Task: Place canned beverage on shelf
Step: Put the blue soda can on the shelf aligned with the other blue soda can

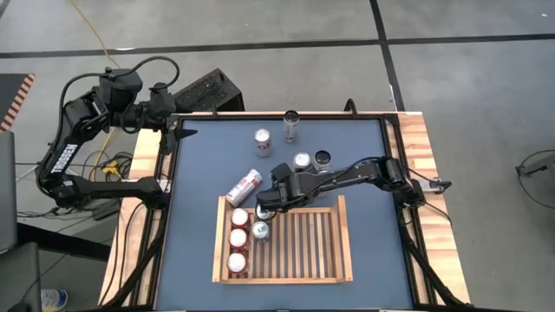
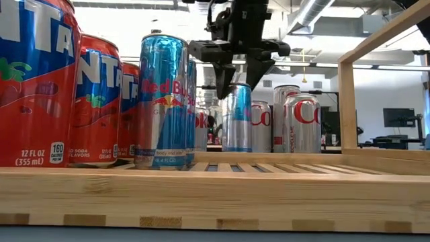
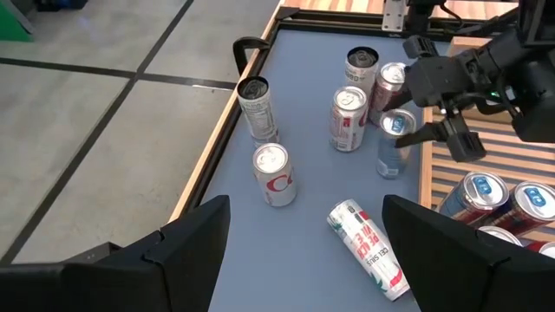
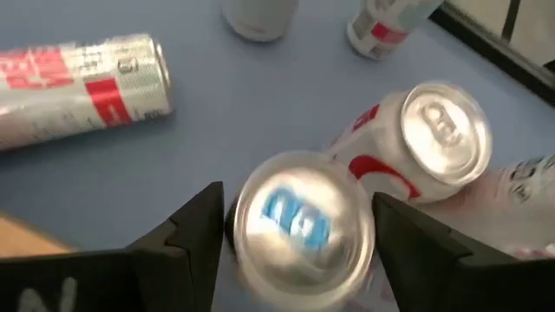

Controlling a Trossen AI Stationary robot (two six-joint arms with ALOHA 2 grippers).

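Observation:
The shelf is a light-wood slatted tray at the table's near middle. Three red soda cans and two blue Red Bull cans stand in its left part. A slim silver-blue can stands upright on the blue tabletop just beyond the shelf's far rim. My right gripper is open above it, pointing down, with one finger on each side of the can's top. I see no touch. My left gripper is open and empty at the table's far left corner.
A white-and-red can lies on its side on the tabletop left of my right gripper. Several cans stand beyond it: one, one, and two close together beside the right arm. The shelf's right part holds bare slats.

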